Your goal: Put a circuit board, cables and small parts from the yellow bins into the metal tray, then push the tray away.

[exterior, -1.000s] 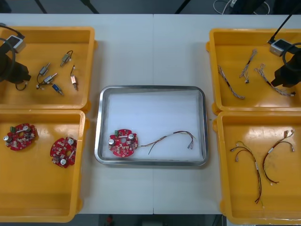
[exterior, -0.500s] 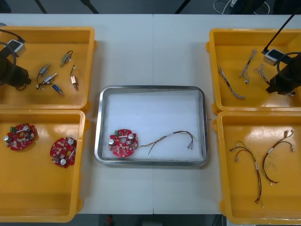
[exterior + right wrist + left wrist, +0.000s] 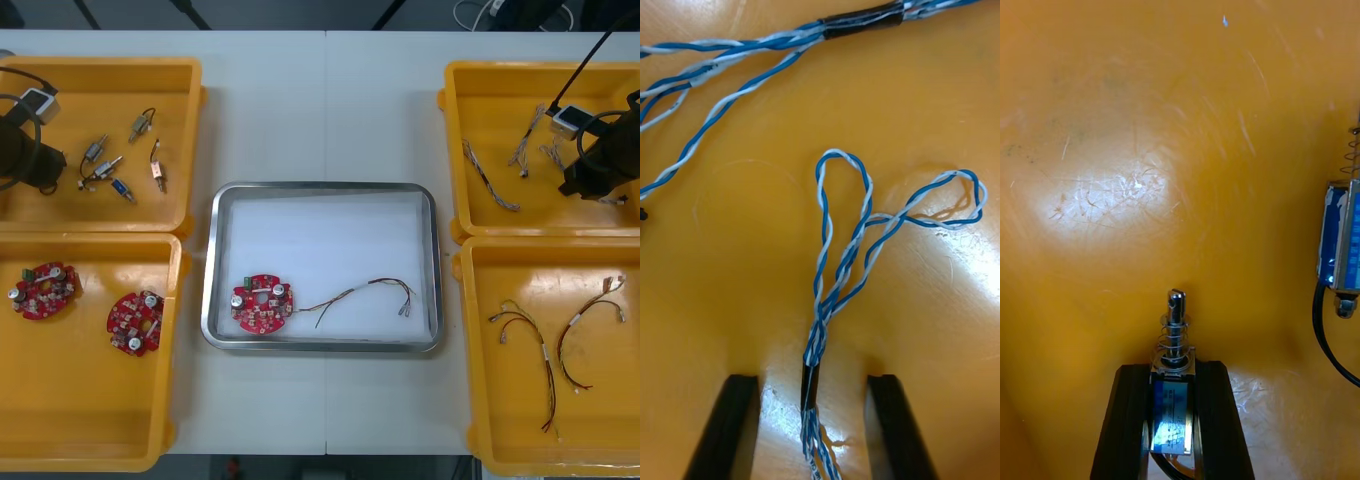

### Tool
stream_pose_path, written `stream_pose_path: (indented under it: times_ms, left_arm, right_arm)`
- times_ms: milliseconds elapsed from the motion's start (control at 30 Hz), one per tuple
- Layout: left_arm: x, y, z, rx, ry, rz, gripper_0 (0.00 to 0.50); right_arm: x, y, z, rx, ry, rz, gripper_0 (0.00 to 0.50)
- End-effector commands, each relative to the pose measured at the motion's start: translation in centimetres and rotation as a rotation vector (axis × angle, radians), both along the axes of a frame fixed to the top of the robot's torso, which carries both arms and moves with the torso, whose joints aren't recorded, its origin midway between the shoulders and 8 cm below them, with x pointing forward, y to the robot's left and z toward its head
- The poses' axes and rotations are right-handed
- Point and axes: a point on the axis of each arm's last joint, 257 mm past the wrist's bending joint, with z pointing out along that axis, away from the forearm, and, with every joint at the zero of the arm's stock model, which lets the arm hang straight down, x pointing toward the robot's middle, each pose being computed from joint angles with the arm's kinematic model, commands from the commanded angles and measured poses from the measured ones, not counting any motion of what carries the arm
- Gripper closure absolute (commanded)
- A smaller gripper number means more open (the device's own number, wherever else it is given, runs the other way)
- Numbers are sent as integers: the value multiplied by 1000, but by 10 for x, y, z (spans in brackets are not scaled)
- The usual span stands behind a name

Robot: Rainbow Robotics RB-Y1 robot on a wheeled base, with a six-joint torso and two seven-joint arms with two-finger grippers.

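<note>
**Left wrist view: small metal part [image 3: 1175, 330] clamped in the left pincer [image 3: 1171, 371]**

The small metal part is held between the two black fingers, which are set apart only by its width. Its long axis is laid along the fingers, with the spring-wound plunger pointed out past the fingertips. A blue label is carried on its body, but no writing on it can be read. It is held just over the floor of the far left bin [image 3: 100, 65]. A second blue-labelled part [image 3: 1339, 240] with a black lead is seen nearby, and its lettering cannot be read either.

In the right wrist view, the right pincer [image 3: 812, 382] is held wide over the floor of the far right bin [image 3: 470, 70]. A twisted blue and white cable [image 3: 842, 247] is straddled by it, with a gap left at each side. The cable's black sleeve lies between the fingertips, and its long axis runs out from them into two loops. Another blue and white cable [image 3: 752, 52] is laid crosswise beyond it.

Between the bins, the metal tray [image 3: 320, 187] is set on the table [image 3: 320, 110]. A red circuit board [image 3: 262, 303] lies in its near left corner, and a thin cable [image 3: 350, 293] is stretched from the board toward the tray's right side.
</note>
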Motion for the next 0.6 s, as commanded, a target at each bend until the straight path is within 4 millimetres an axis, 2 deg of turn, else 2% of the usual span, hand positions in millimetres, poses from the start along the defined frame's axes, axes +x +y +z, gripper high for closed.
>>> stream_pose_path:
  times_ms: [33, 67, 100, 267, 400, 467, 600]
  left_arm:
    - [0, -2, -9, 15, 0, -19, 500]
    - [0, -1, -7, 16, -2, -20, 500]
    - [0, 1, -4, 20, -6, -20, 500]
    - [6, 2, 21, 16, -38, -33, 500]
    - [5, 1, 51, -10, -57, -42, 500]
    - [3, 0, 64, -19, -60, -46, 500]
    - [-1, -5, 92, -60, -72, -48, 500]
  right_arm:
    - [8, 15, 4, 6, -11, 22, 455]
    - [8, 15, 4, 6, -11, 22, 492]
    - [8, 16, 4, 9, -12, 23, 500]
    - [7, 16, 3, 9, -9, 23, 500]
    - [7, 15, 5, 3, -7, 32, 500]
    - [6, 14, 11, 2, -6, 38, 500]
    - [3, 11, 41, -27, -1, 68, 500]
